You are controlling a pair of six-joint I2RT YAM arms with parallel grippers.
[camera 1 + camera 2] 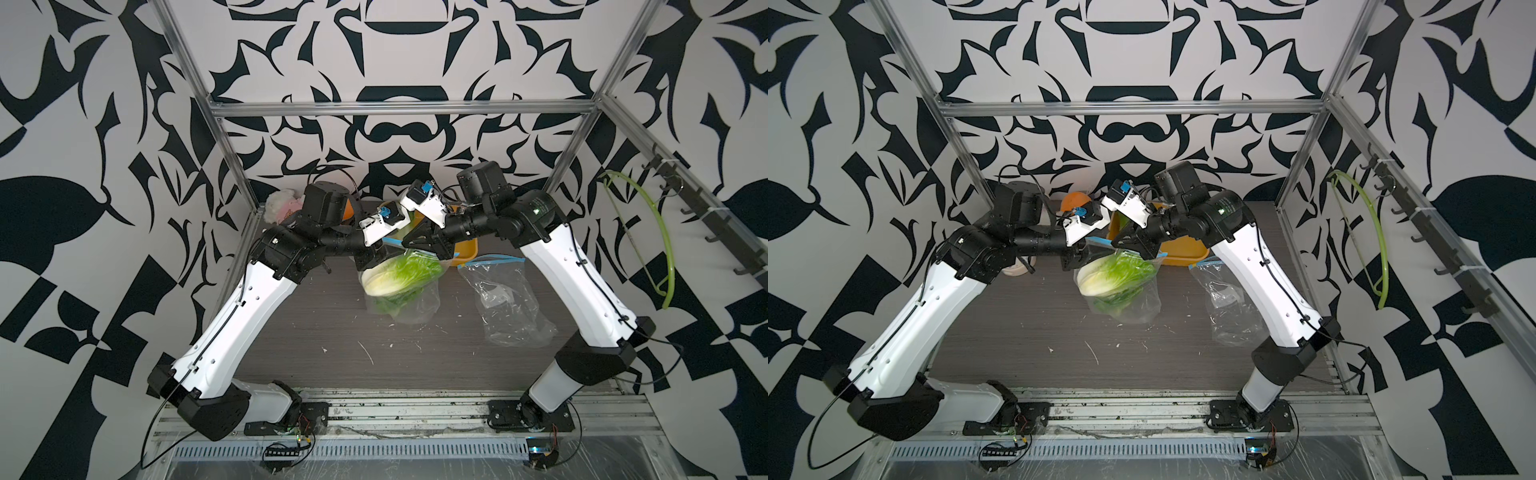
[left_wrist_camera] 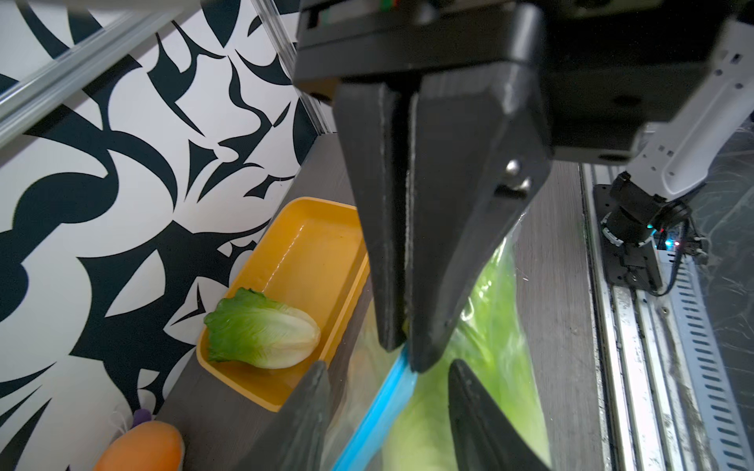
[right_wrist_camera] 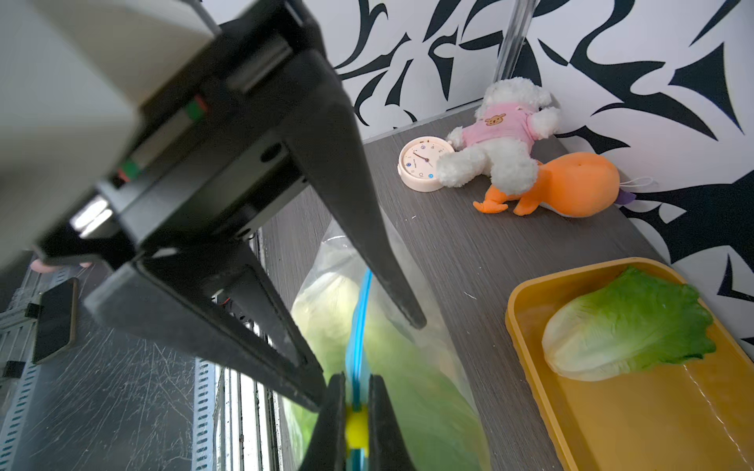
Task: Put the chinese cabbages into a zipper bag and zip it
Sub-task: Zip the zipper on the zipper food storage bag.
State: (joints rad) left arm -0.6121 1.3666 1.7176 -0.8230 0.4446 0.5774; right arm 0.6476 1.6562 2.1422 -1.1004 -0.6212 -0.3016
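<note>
Nearest the left wrist camera are the two fingers of my left end effector [image 2: 387, 365]. They stand apart with the blue zip strip [image 2: 377, 412] running between them, not pinching it. Just beyond, the right end effector [image 2: 406, 354] is clenched on that strip, and its own wrist view shows it clamped at the yellow slider [image 3: 357, 426].

The zipper bag [image 1: 409, 307] is held up by its mouth, and its lower end appears to rest on the worktop [image 1: 374, 353]. Inside is the bagged cabbage [image 1: 386, 280], pale base showing, with more green leaf under it; I cannot tell how many heads that makes. The loose cabbage [image 2: 261, 330] lies in the yellow tray [image 2: 302, 244], just beside the bag.

I judge that zipping is the step in hand. To do it well I would:
- close the left fingers squarely on the strip, close beside the slider, to anchor it;
- keep the strip taut and straight while the right draws the slider along;
- watch that no leaf sits in the track.

I would also get the tray head in before sealing.

I can read no writing or brand. The clock [image 3: 424, 163] shows only hands and dots, and the white teddy [image 3: 502, 134] has a bear motif without words.
</note>
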